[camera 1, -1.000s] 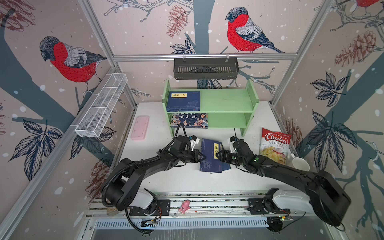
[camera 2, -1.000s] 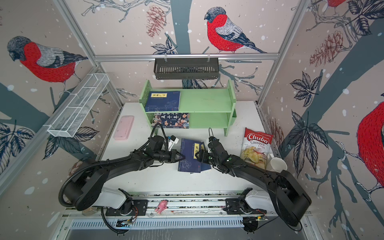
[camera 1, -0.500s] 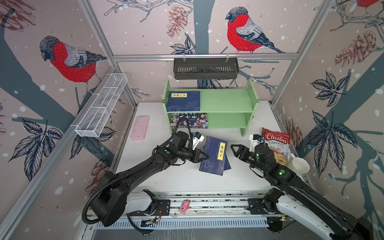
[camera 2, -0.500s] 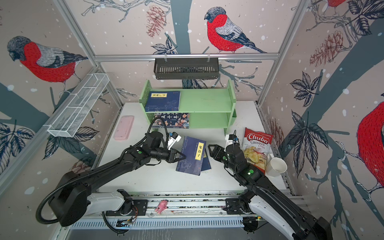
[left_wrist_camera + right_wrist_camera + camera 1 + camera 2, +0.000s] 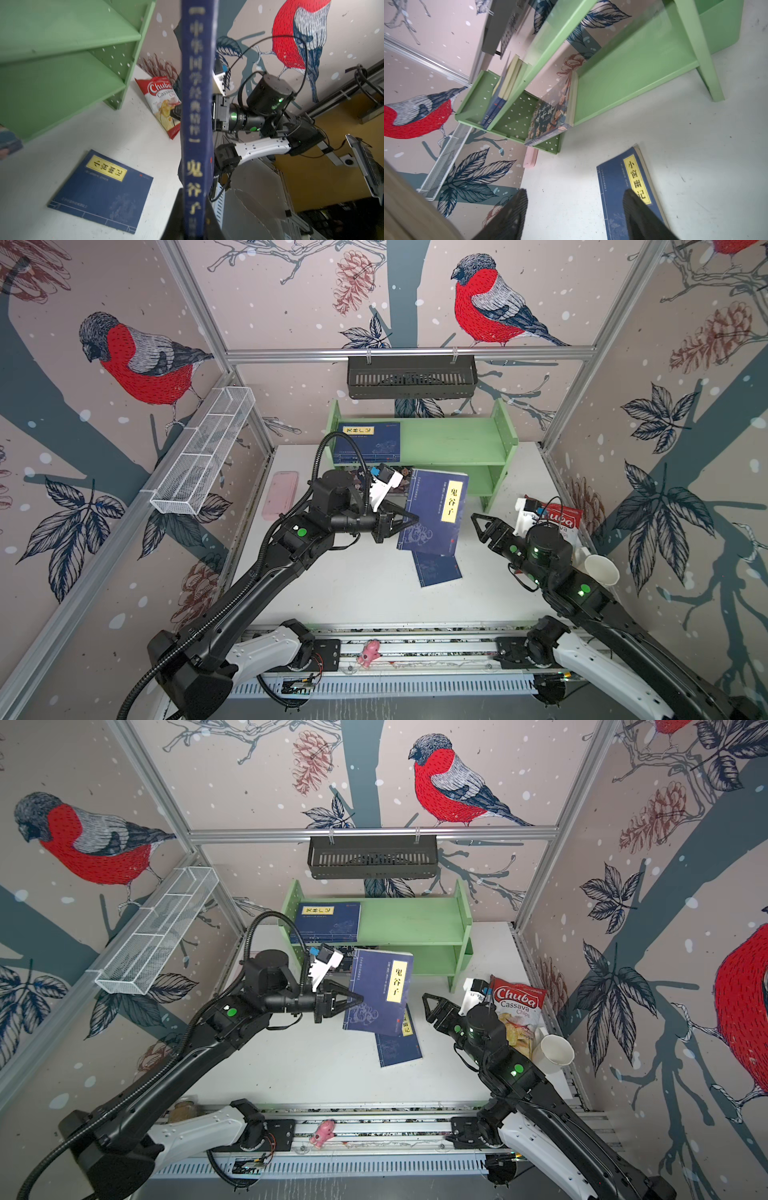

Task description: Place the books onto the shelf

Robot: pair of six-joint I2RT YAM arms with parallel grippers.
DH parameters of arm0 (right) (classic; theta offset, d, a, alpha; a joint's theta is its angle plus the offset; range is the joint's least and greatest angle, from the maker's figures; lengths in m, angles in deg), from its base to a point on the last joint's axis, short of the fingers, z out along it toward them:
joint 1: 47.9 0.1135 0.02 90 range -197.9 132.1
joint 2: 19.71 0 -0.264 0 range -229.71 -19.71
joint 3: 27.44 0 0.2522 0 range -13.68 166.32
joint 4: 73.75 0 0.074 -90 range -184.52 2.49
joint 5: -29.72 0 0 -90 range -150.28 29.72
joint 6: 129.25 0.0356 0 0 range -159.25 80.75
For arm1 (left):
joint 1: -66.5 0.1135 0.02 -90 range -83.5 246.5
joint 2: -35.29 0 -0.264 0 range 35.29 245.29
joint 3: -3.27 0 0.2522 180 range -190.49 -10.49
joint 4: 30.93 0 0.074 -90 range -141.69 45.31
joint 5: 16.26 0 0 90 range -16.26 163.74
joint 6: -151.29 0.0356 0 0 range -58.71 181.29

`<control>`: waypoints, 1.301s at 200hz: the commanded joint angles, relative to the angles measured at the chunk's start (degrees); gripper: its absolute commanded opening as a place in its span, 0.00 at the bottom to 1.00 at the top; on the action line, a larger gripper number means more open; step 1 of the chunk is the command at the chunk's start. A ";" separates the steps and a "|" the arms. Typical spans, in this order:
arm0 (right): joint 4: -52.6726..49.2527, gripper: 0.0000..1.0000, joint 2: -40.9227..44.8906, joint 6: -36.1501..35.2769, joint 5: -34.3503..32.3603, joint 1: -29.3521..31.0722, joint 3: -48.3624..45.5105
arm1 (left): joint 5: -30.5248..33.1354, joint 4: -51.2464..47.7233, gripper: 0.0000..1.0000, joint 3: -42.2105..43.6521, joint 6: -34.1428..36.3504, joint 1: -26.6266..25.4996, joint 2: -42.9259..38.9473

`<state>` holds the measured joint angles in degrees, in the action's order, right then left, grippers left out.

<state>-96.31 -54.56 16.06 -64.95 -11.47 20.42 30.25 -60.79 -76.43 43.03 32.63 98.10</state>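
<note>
Paperback w/ navy cover & yellow label (image 5: 436,510) is now raised, clamped in left gripper (image 5: 411,519); right gripper (image 5: 478,526) is withdrawn, jaws apart, so light-green two-tier wooden shelf (image 5: 453,439) is likely next.

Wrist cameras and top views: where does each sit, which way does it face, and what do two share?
Top views: high above the base, looking down on the table; both arms show, left gripper clamping the held navy book.
Left wrist: behind the left gripper, facing that book's spine and the right arm; fingers show.
Right wrist: behind the open right gripper, facing the green shelf; fingers show.
Shared: both wrist views show the flat navy book.
</note>
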 commanded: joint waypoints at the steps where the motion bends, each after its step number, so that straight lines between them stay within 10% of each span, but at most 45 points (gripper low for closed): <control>1: 5.81 0.75 0.68 0.66 -0.64 0.05 0.18 | 0.59 2.42 0.00 -3.01 -3.06 2.91 -0.02; 123: 34.11 0.80 -20.40 -5.04 6.64 19.49 13.93 | -0.45 47.95 0.00 2.14 -60.12 22.88 1.85; 260: 59.16 0.82 -42.39 -1.80 8.59 20.62 24.42 | -0.03 52.75 0.00 12.13 -65.50 22.79 -3.76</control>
<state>-42.85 -95.58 13.15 -56.27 9.27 43.35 30.19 -12.68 -65.26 -21.03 55.43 95.08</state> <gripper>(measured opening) 0.821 0.117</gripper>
